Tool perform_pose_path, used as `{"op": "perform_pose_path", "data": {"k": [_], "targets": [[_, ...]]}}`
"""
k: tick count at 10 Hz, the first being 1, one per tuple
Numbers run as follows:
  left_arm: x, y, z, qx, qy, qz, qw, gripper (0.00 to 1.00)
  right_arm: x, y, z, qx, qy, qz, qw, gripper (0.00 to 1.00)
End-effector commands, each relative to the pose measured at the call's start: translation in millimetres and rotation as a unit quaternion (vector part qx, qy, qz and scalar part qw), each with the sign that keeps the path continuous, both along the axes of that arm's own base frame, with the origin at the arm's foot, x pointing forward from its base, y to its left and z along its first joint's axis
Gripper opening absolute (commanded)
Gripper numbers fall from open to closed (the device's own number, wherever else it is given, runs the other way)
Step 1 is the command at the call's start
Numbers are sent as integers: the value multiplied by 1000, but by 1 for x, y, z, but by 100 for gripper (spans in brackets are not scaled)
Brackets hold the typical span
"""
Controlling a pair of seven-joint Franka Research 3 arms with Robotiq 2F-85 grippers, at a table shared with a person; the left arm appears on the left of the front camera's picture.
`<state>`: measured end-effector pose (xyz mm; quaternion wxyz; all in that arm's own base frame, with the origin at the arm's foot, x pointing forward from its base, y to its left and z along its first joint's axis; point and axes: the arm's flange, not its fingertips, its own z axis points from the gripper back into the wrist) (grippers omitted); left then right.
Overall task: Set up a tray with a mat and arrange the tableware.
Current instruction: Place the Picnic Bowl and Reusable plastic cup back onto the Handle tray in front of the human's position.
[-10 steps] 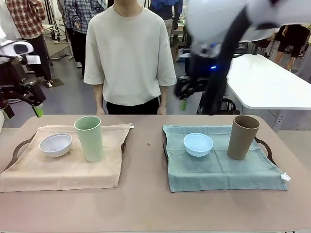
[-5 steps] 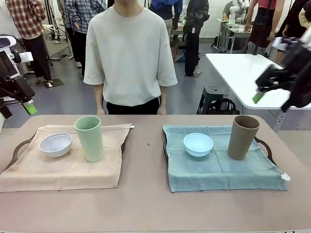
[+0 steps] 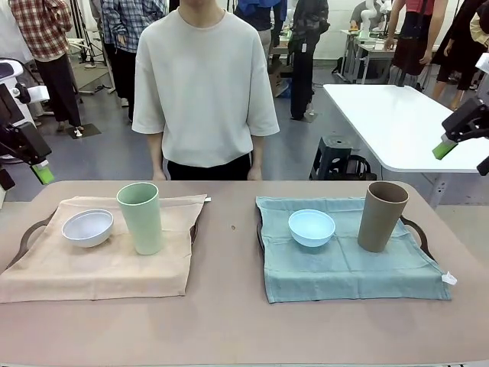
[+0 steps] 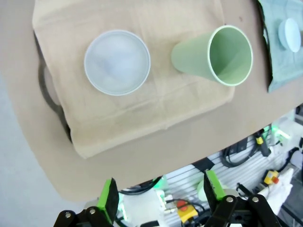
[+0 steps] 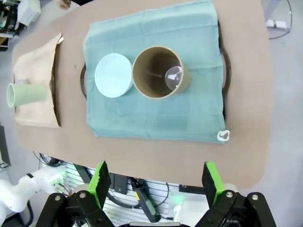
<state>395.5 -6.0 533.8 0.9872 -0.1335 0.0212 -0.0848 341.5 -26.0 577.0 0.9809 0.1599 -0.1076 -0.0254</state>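
Brown worktop [image 3: 229, 321] carries two dark handled trays, each under a cloth mat.

Left tray [image 3: 25, 233]: beige cloth mat [image 3: 99, 271] draped over it. On the mat, a small shallow white bowl [image 3: 88, 227] and, just beside it toward the middle of the worktop, a tall pale green tumbler [image 3: 140, 218], upright.

Right tray [image 3: 416, 229]: teal cloth mat [image 3: 344, 264] over it. On the mat, a small shallow light blue bowl [image 3: 312, 227] and a tall tan-brown tumbler [image 3: 382, 215], upright, close beside the bowl but apart from it.

Left end effector [image 4: 161, 189]: raised high above the left edge of the worktop, green-padded fingers spread wide, nothing between them. Its wrist view looks down on the white bowl and green tumbler.

Right end effector [image 5: 155, 182]: raised high at the right side, fingers fully spread, holding nothing. Its wrist view looks straight down into the tan-brown tumbler.

A person in a cream T-shirt [image 3: 205, 84] stands at the far side, arms down.
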Motion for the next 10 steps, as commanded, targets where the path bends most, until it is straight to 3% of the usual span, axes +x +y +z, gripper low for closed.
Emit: {"op": "perform_pose_path", "data": {"k": [1,2,5,8,10], "targets": [[0,0,1,1,-2,1,1000,94,-1,-11,1,8,-2,-8,1000,100],[-5,24,18,-93,-14,13,995,94,3,-25,-4,56,16,5,998,100],[2,102,25,-215,-6,31,976,94,0,-110,-22,191,39,-19,981,100],[6,180,11,-319,13,55,946,94,-33,-188,-40,316,7,-48,948,100],[0,229,3,-380,2,96,920,94,-59,-224,-48,394,-35,-64,916,100]]}}
